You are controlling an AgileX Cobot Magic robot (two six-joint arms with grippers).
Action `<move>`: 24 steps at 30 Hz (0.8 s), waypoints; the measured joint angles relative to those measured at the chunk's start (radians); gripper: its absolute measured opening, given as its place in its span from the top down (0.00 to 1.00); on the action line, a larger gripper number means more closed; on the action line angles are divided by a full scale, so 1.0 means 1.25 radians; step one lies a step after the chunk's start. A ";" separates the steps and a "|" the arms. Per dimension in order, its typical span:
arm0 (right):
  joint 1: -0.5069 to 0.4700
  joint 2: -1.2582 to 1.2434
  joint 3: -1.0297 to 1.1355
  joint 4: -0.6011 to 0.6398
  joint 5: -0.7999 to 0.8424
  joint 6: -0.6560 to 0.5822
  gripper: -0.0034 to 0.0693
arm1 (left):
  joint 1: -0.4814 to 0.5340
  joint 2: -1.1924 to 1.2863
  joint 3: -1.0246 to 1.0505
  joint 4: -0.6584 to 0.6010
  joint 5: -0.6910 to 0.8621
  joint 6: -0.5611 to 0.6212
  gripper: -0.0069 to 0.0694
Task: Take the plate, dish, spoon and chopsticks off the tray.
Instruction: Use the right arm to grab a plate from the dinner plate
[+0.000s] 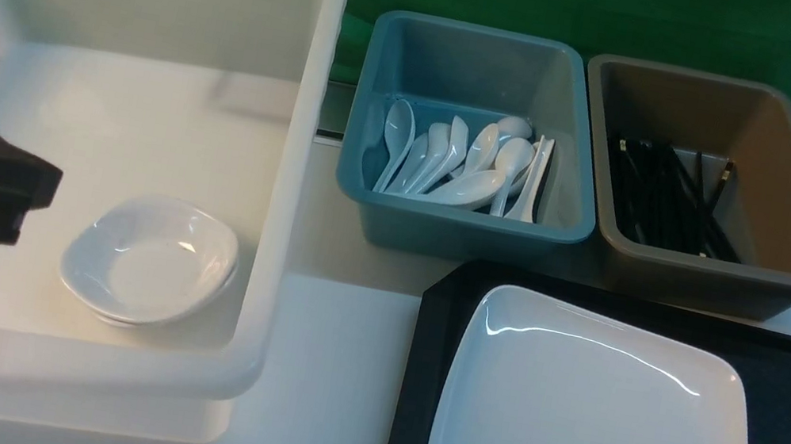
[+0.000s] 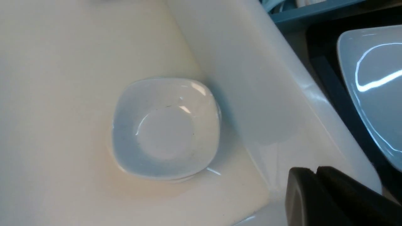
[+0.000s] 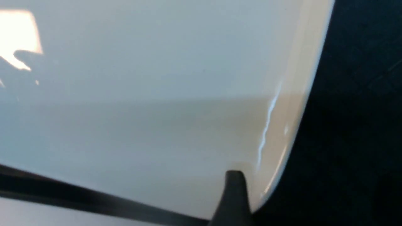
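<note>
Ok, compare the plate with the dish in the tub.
Size: the plate is far bigger than the dish.
Shape: the plate is a shallow, nearly flat square; the dish is deeper, with a round well.
Place: the plate lies on the black tray; the dish sits in the white tub.
Both are glossy white, empty and upright, with rounded corners.

Plate [image 1: 596, 416] glossy white glazed; tray [image 1: 787, 376] matt textured black plastic.

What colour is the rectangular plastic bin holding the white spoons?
Teal blue; bin shows best in front view.
</note>
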 joint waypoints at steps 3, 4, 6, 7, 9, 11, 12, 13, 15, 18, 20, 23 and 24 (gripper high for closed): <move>0.000 0.001 0.006 0.011 -0.034 0.000 0.18 | -0.046 0.013 0.000 -0.012 -0.009 0.017 0.89; 0.000 0.003 0.006 0.016 -0.043 0.000 0.18 | -0.061 0.017 0.000 -0.012 -0.013 0.017 0.89; 0.000 0.011 0.006 0.023 -0.048 0.000 0.19 | -0.087 0.024 0.000 -0.014 -0.022 0.014 0.89; 0.000 0.021 0.007 0.029 -0.049 0.000 0.20 | -0.125 0.034 0.000 -0.014 -0.035 0.006 0.89; 0.000 0.031 0.008 0.034 -0.047 0.000 0.21 | -0.157 0.043 0.000 -0.015 -0.046 -0.001 0.89; 0.000 0.047 0.010 0.046 -0.045 -0.001 0.22 | -0.232 0.066 0.000 -0.016 -0.073 -0.021 0.89; 0.000 0.054 0.010 0.048 -0.045 -0.001 0.22 | -0.262 0.077 0.000 -0.017 -0.083 -0.038 0.89; 0.000 0.056 0.010 0.048 -0.045 -0.001 0.22 | -0.274 0.081 0.000 -0.017 -0.088 -0.045 0.89; 0.000 0.063 0.010 0.055 -0.045 -0.001 0.22 | -0.341 0.108 0.000 -0.002 -0.115 -0.078 0.89; 0.000 0.063 0.010 0.066 -0.045 -0.002 0.22 | -0.393 0.134 0.000 0.026 -0.133 -0.111 0.89; 0.000 0.063 0.010 0.070 -0.048 -0.003 0.22 | -0.433 0.162 0.000 0.057 -0.145 -0.146 0.89; 0.000 0.063 0.010 0.072 -0.054 -0.003 0.22 | -0.448 0.181 0.000 0.077 -0.146 -0.168 0.89; 0.000 0.065 0.010 0.072 -0.053 -0.003 0.22 | -0.448 0.182 0.000 0.080 -0.148 -0.174 0.89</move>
